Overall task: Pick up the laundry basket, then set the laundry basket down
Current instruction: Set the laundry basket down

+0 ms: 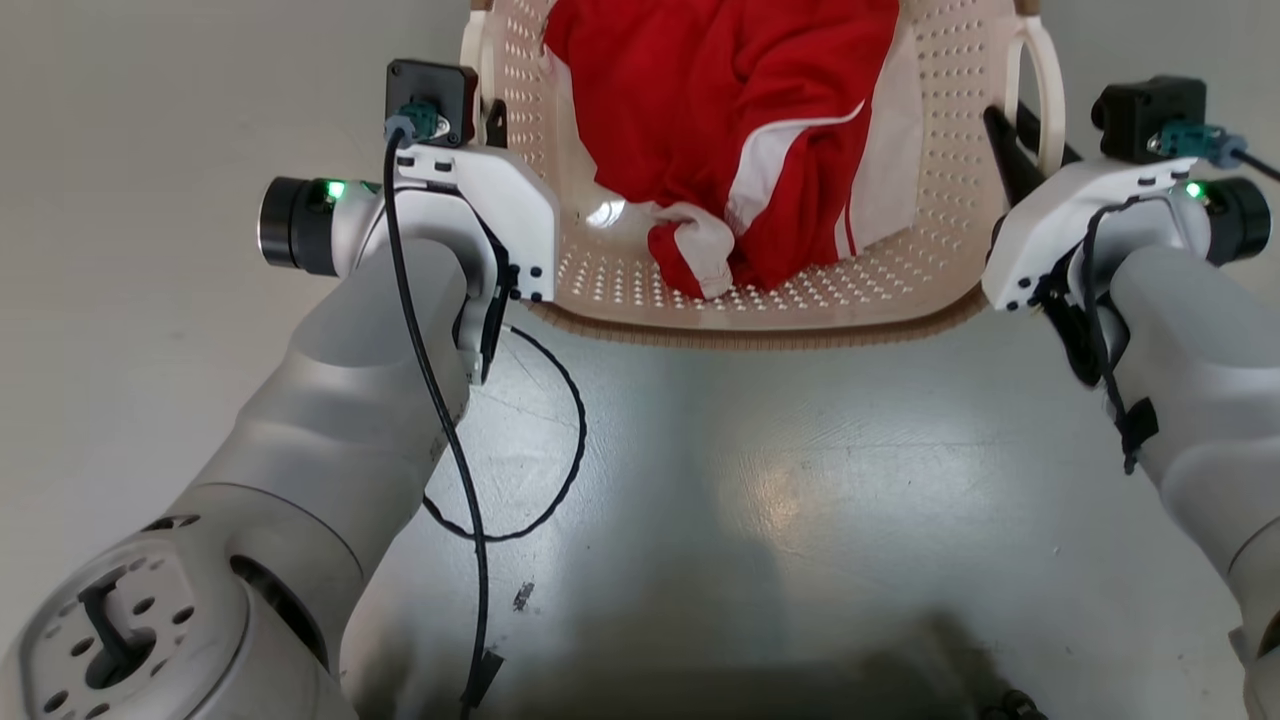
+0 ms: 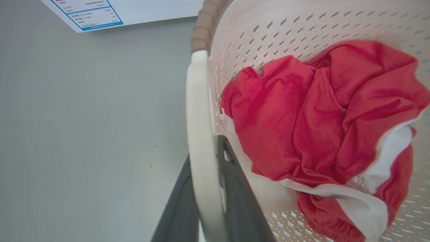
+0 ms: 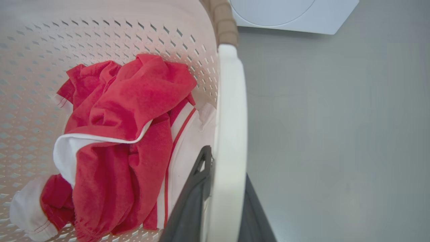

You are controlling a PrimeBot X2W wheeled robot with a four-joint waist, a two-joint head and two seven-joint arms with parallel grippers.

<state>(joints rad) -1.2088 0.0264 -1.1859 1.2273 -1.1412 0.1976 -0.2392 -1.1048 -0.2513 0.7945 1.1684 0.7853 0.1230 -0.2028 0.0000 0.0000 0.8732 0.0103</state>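
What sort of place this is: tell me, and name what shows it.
Probably a laundry room, or a lab set up as one: a laundry basket of red and white clothes, a plain grey floor, and a white appliance with a round door, likely a washer.

Both arms (image 1: 340,400) wear smooth, rounded silver-grey shells. Each wrist has a white angular bracket (image 1: 505,205) with small dark screws, a black cylindrical cap (image 1: 290,225) with a green lamp (image 1: 336,189), and a boxy black camera (image 1: 432,95) with a teal plug (image 1: 420,122). A black cable (image 1: 445,440) loops along the left arm. The end effector fingers (image 2: 240,201) are flat, dark grey
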